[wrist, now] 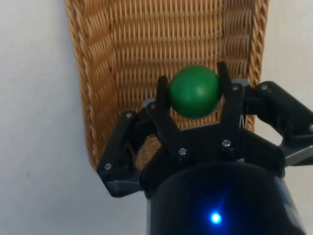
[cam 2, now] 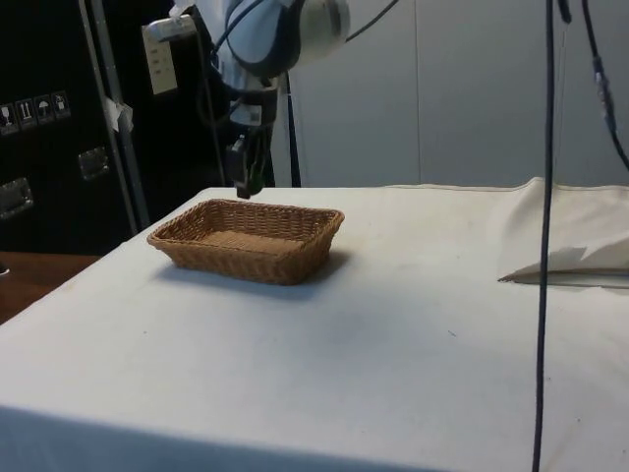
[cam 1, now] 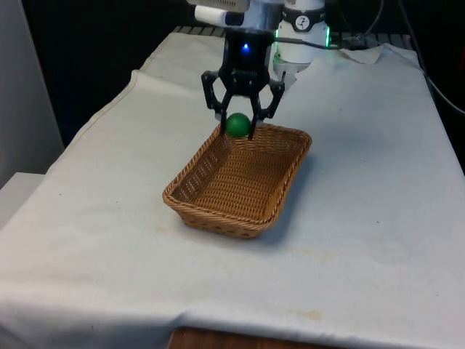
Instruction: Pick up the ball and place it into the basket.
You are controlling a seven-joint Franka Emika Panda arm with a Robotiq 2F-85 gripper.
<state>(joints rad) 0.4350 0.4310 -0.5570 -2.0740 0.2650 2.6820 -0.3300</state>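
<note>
Gripper (cam 1: 237,125) is clenching the ball (cam 1: 237,124) between its two black fingers (cam 1: 219,109), pointing straight down and hanging over the far end of the basket (cam 1: 240,180). From the wrist view, the ball (wrist: 194,91) is looking like a smooth, plain green sphere with a dull sheen, pinched on both sides by the fingertips (wrist: 163,93), with the gripper (wrist: 194,93) sitting directly above the basket's woven floor (wrist: 146,44).

Nearest in the front view, the white cloth (cam 1: 109,276) is lying slightly wrinkled across the table. Next comes the basket: a shallow rectangular tray of tan wicker, standing at a slant to the table's edges. Above its far rim the ball is hovering, clear of the weave and not touching the rim as far as I can see. Behind that the white arm (cam 1: 251,11) is reaching down from above.

In the side view, the gripper (cam 2: 248,177) is hanging just above the basket's (cam 2: 251,239) far corner, and the ball itself is hard to make out there against the dark cabinets (cam 2: 59,118). Off towards the other end of the table, a loose fold of cloth (cam 2: 570,246) is bunching up.
</note>
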